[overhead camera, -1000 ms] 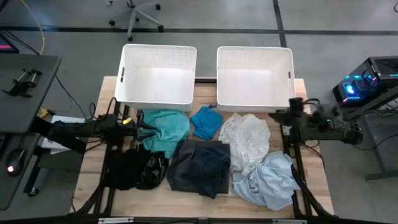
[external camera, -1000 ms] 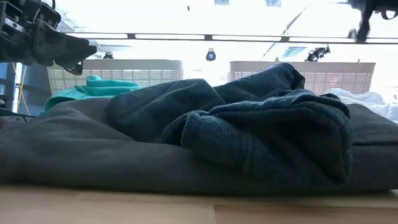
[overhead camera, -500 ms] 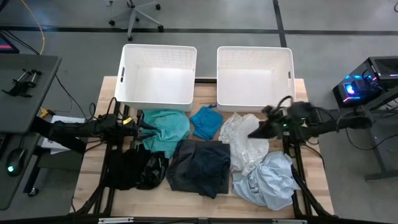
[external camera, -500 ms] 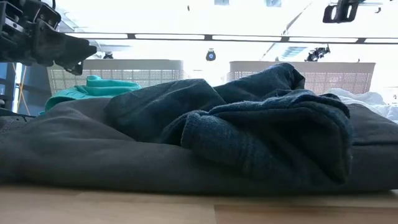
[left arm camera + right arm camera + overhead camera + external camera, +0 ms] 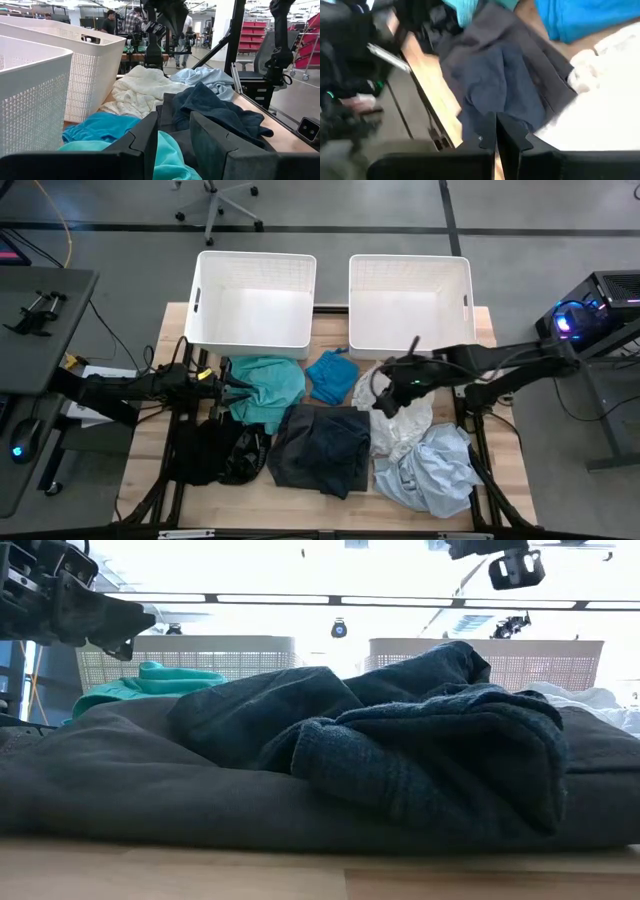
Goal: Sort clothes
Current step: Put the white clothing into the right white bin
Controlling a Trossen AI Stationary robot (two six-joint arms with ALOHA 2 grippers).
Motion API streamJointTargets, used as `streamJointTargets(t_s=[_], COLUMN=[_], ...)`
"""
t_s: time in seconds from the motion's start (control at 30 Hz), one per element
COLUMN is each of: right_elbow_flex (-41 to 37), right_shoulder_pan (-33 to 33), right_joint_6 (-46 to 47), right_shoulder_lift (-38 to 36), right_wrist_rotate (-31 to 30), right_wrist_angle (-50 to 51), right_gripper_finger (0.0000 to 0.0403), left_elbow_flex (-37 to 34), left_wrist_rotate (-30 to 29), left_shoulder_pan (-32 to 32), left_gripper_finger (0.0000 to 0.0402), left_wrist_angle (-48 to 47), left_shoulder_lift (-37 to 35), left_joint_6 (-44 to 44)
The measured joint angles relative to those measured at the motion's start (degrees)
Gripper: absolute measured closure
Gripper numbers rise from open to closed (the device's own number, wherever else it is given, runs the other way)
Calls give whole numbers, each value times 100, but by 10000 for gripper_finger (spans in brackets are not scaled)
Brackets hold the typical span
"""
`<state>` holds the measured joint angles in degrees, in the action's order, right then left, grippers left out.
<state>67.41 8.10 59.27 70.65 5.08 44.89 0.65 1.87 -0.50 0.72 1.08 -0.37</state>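
Observation:
Seven garments lie on the wooden table: teal [image 5: 268, 385], bright blue [image 5: 331, 376], white [image 5: 400, 405], pale blue [image 5: 435, 470], dark grey [image 5: 322, 445], navy on top of the dark grey, and shiny black [image 5: 220, 452]. My left gripper [image 5: 238, 389] is open at the teal garment's left edge, held above the table [image 5: 110, 628], with teal cloth showing past its fingers [image 5: 174, 135]. My right gripper [image 5: 380, 402] is shut and hovers over the white garment's left part, pointing toward the dark grey garment [image 5: 496, 125].
Two white plastic bins [image 5: 256, 300] [image 5: 410, 295] stand side by side at the table's far edge. People stand in the room beyond the table [image 5: 107, 22]. A desk [image 5: 40, 310] stands to the left of the table.
My right arm has swung from the table's right edge toward the table's middle, out over the white garment, tipping its gripper down. My left arm and the garments have kept still.

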Motion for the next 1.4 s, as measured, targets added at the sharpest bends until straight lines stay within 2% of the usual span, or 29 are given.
streamJointTargets(t_s=[0.1, 0.2, 0.3, 0.4, 0.5, 0.6, 0.67, 0.77, 0.87, 0.97, 1.1, 1.2, 1.23, 1.27, 1.4], right_elbow_flex=[282, 513, 556, 387, -90, -698, -1044, -1502, -1912, -2153, -2152, -2049, -1956, -1862, -1087], right_shoulder_pan=[-63, -72, -69, -75, -275, -573, -727, -791, -709, -596, -463, -415, -417, -418, -417], right_joint_6=[172, 81, 66, 17, 46, 101, 301, 528, 552, 517, 519, 488, 483, 488, 445], right_shoulder_lift=[326, 605, 803, 899, 897, 895, 1002, 1312, 1705, 2056, 2265, 2034, 1866, 1701, 735], right_wrist_rotate=[-48, -51, -72, -565, -912, -778, -750, -790, -764, -682, -835, -964, -964, -965, -986], right_wrist_angle=[1021, 2301, 3358, 3794, 3330, 2390, 1945, 1458, 592, -125, -227, -63, 62, 267, 1160], right_gripper_finger=[398, 370, 318, 252, 185, 131, 110, 103, 114, 154, 258, 357, 376, 385, 375], left_elbow_flex=[-1, -1, 1, 0, -1, -1, -1, 0, -1, -1, 1, -1, -1, -1, -1], left_wrist_rotate=[0, 0, 0, 0, 0, 0, 0, 0, 2, 0, -2, -20, -22, -20, -20], left_shoulder_pan=[1, 0, 1, 0, -1, 1, 0, -1, -1, -1, -1, -1, -1, -1, 1], left_gripper_finger=[299, 299, 299, 299, 299, 299, 299, 299, 299, 299, 299, 299, 299, 299, 299], left_wrist_angle=[-1, 0, 1, 1, 1, 1, 1, 8, 8, 7, 20, 48, 47, 46, 51], left_shoulder_lift=[-2, -2, -2, -2, 0, -2, -2, -2, -2, -2, 3, 2, 4, 4, 4], left_joint_6=[-1, 0, -1, 0, -1, -1, -1, -3, -131, -307, -492, -542, -545, -546, -551])
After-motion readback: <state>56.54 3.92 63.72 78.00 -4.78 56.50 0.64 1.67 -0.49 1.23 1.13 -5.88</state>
